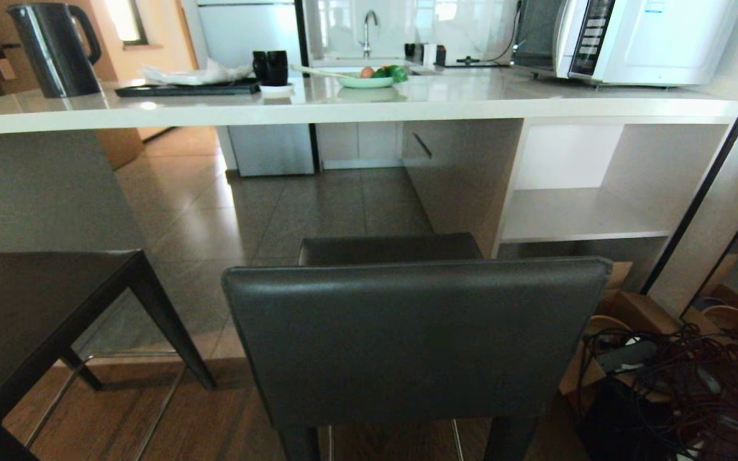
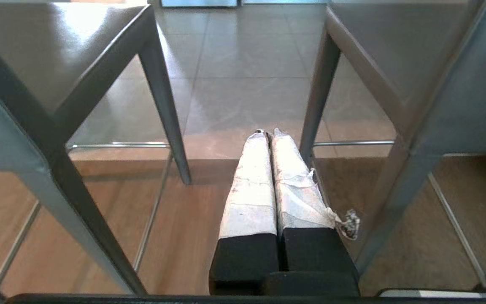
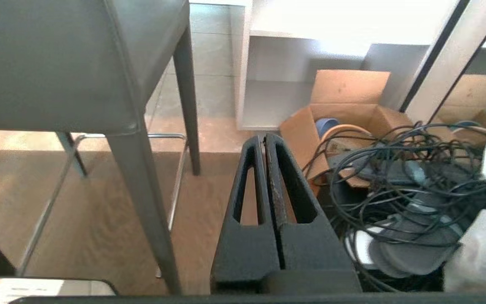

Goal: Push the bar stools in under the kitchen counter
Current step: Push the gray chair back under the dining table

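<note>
On the far left of your head view, one bar stool (image 1: 29,307) stands on the wooden floor with its flat dark seat short of the worktop (image 1: 343,105), not under it. On that worktop you see, from left to right, a dark kettle (image 1: 55,48), a black tray (image 1: 186,88), two black cups (image 1: 271,66), a plate of fruit (image 1: 369,78) and a white microwave (image 1: 625,38). In the middle, the second bar stool (image 1: 417,339) shows you its grey backrest; its seat reaches toward the worktop edge but stays in front of it. Between the two stools, low above the floor, your left pincer (image 2: 267,135) is clenched, its white-wrapped fingers (image 2: 249,185) pressed together and grasping nothing. To the right of the second stool, your right pincer (image 3: 265,137) is also clenched and empty, close to a tangle of black cables (image 1: 696,378) and a cardboard box (image 3: 344,109) beside the white open shelving (image 1: 587,211).
</note>
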Controlling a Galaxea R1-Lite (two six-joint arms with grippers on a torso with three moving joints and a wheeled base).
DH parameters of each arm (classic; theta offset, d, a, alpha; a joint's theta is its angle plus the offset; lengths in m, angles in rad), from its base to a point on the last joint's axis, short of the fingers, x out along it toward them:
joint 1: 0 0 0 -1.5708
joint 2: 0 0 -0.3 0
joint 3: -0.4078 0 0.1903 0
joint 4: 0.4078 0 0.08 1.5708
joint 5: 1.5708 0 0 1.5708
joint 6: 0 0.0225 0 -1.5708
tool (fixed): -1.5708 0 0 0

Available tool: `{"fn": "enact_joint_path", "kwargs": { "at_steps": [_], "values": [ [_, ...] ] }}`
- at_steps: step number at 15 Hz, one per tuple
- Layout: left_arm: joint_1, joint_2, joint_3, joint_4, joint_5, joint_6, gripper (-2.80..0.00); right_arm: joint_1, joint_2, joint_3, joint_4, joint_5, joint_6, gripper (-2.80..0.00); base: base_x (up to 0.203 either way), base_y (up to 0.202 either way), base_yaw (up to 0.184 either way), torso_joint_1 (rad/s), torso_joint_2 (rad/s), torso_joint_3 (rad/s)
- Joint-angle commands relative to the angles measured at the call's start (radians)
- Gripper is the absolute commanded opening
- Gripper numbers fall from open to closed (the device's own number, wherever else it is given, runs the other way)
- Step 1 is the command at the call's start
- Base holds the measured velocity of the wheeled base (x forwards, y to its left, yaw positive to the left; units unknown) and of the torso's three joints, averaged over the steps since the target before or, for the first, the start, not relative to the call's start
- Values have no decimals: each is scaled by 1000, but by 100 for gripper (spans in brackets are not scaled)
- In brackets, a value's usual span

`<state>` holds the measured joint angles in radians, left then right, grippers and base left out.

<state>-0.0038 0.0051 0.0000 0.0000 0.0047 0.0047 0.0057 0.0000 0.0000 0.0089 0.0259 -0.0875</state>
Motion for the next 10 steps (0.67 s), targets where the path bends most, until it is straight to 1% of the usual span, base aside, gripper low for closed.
{"fn": "enact_joint_path", "kwargs": {
  "at_steps": [1, 2, 3, 4, 5, 10],
  "values": [
    [-1, 3, 0, 0, 0, 1, -280, 0, 0, 0, 0, 7, -4, -280, 0, 0, 0, 0, 0, 0],
    [-1, 3, 0, -2, 0, -2, -280, 0, 0, 0, 0, 2, -3, -280, 0, 0, 0, 0, 0, 0],
    [-1, 3, 0, -2, 1, -9, -280, 0, 0, 0, 0, -3, 15, -280, 0, 0, 0, 0, 0, 0],
    [-1, 3, 0, -3, 1, -15, -280, 0, 0, 0, -2, -16, 58, -280, 0, 0, 0, 0, 0, 0],
    [-1, 3, 0, -3, 1, -15, -280, -1, 0, 0, -4, -27, 81, -280, 0, 0, 0, 0, 0, 0],
    [-1, 3, 0, -3, 1, -17, -280, -1, 0, 0, -4, -27, 81, -280, 0, 0, 0, 0, 0, 0]
  ]
}}
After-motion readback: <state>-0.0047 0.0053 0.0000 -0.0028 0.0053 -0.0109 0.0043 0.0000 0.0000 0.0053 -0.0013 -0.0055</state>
